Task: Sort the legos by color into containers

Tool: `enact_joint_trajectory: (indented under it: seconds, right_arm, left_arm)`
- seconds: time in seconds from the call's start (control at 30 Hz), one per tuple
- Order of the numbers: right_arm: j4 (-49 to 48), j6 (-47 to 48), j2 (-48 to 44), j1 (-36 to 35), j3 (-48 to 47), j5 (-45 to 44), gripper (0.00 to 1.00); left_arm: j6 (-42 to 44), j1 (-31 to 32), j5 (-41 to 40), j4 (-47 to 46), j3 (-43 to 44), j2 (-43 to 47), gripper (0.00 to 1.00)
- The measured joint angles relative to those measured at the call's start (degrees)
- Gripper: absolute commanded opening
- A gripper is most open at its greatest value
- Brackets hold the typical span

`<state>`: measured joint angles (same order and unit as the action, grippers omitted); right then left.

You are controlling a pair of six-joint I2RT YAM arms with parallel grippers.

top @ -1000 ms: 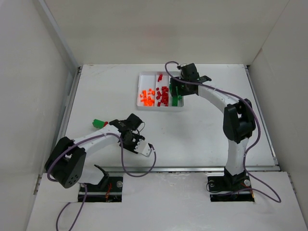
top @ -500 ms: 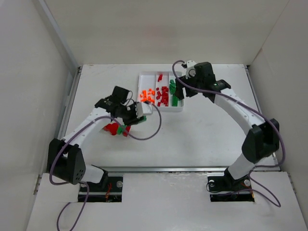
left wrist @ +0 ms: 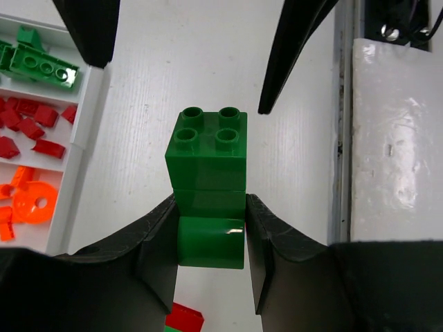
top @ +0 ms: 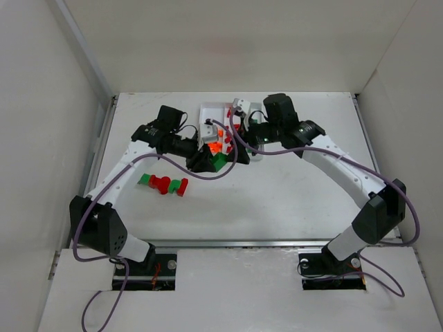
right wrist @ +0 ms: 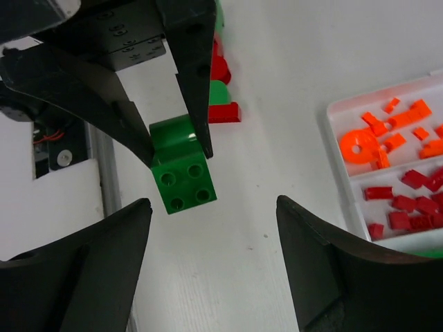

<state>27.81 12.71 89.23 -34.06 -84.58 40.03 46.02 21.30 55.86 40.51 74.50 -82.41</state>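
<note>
Red and green loose legos (top: 163, 184) sit in a small cluster on the tabletop (top: 291, 200), left of centre in the overhead view, waiting to be sorted. Just right of them, the left tool (left wrist: 211, 214) is clamped on a green brick stack (left wrist: 209, 149), a studded square block on top of a rounded green piece. It grips the lower piece, so the studded end sticks out free. That looks deliberate to me, since it leaves the other arm something to take hold of.

Facing it, the right tool (right wrist: 212, 205) is spread wide. Its tips stand apart from the stack on either side of the studded end and touch nothing. I'd guess a hand-over, or a pull to split the two pieces.

At the far side of the table, under both arms, is the white tray (left wrist: 88, 104). Orange, red and green pieces already lie in separate lanes, with the sorted green pieces (left wrist: 40, 66) in the lane on the right arm's side.
</note>
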Motion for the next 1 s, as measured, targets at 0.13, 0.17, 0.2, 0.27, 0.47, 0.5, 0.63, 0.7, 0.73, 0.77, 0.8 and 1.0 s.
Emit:
enact_joint_trajectory:
  seconds: [0.13, 0.17, 0.2, 0.27, 0.47, 0.5, 0.63, 0.7, 0.73, 0.77, 0.8, 1.0]
  right_arm:
    - [0.48, 1.73, 0.72, -0.02, -0.98, 4.37, 0.75]
    - [0.66, 2.01, 0.72, -0.07, -1.11, 5.03, 0.75]
    - [0.7, 2.32, 0.72, -0.17, -1.14, 5.77, 0.75]
    - [0.81, 2.58, 0.72, -0.52, -1.07, 6.64, 0.73]
    - [-0.22, 1.25, 0.87, -1.81, -0.72, 8.15, 0.57]
    - [-0.5, 0.76, 0.92, -2.03, -0.72, 8.35, 0.53]
    - [-2.49, -0.98, 1.33, -2.08, -0.72, 9.01, 0.43]
    - [-2.99, -1.53, 1.53, -2.08, -0.72, 9.11, 0.5]
    - [-2.99, -1.81, 1.6, -2.08, -0.72, 9.14, 0.55]
    - [-2.97, -2.1, 1.7, -2.08, -0.72, 9.11, 0.59]
    - [-2.97, -2.23, 1.9, -2.08, -0.72, 9.11, 0.65]
    - [-2.71, -1.97, 2.38, -2.08, -0.7, 9.14, 0.53]
  left_arm:
    - [0.11, 0.13, 1.44, 1.84, 1.25, -0.02, 0.0]
    - [0.13, 0.15, 1.53, 2.03, 1.55, -0.02, 0.0]
    - [0.15, 0.24, 1.68, 2.25, 1.88, -0.02, 0.0]
    - [0.15, 0.24, 1.95, 2.54, 2.34, -0.02, 0.0]
    - [1.53, 1.44, 2.01, 3.89, 2.8, -0.02, 0.0]
    - [1.7, 1.57, 2.01, 3.98, 2.86, -0.02, 0.0]
    - [1.95, 1.75, 1.81, 4.09, 3.08, -0.04, 0.0]
    - [1.88, 1.73, 1.81, 4.22, 3.19, -0.04, 0.0]
    - [1.88, 1.73, 1.81, 4.28, 3.28, -0.04, 0.0]
    - [1.84, 1.75, 1.84, 4.31, 3.34, -0.04, 0.0]
    - [1.62, 1.75, 1.95, 4.33, 3.39, -0.04, 0.0]
    - [0.79, 1.75, 2.34, 4.28, 3.67, -0.04, 0.0]
